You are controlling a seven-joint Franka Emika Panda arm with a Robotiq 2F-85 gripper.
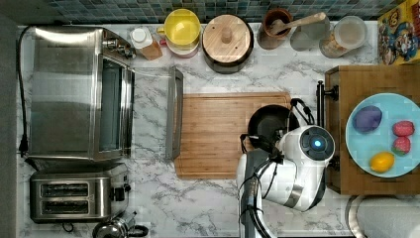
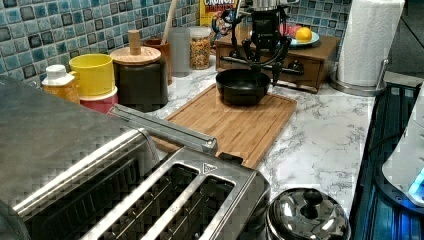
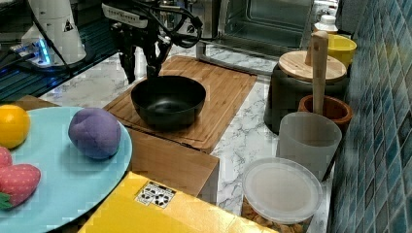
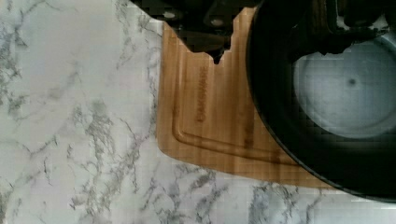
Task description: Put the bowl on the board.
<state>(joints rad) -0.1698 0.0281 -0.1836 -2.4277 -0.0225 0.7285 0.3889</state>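
On the marble bench [image 1: 208, 208], the matte-black bowl [image 3: 168, 101], round and dark inside, sits on the bamboo board [image 1: 213, 134]; my tool [image 3: 141, 73] straddles its rim, fingers spread, released.

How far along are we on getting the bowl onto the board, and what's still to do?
Mostly done: the bowl sits flat on the board, near the end by the wooden tray. In hand: the gripper is at the bowl's rim, one finger outside and one inside, apparently open rather than clamped. Left: lift the arm clear. The bowl seems fully on the wood, so no repositioning looks needed.
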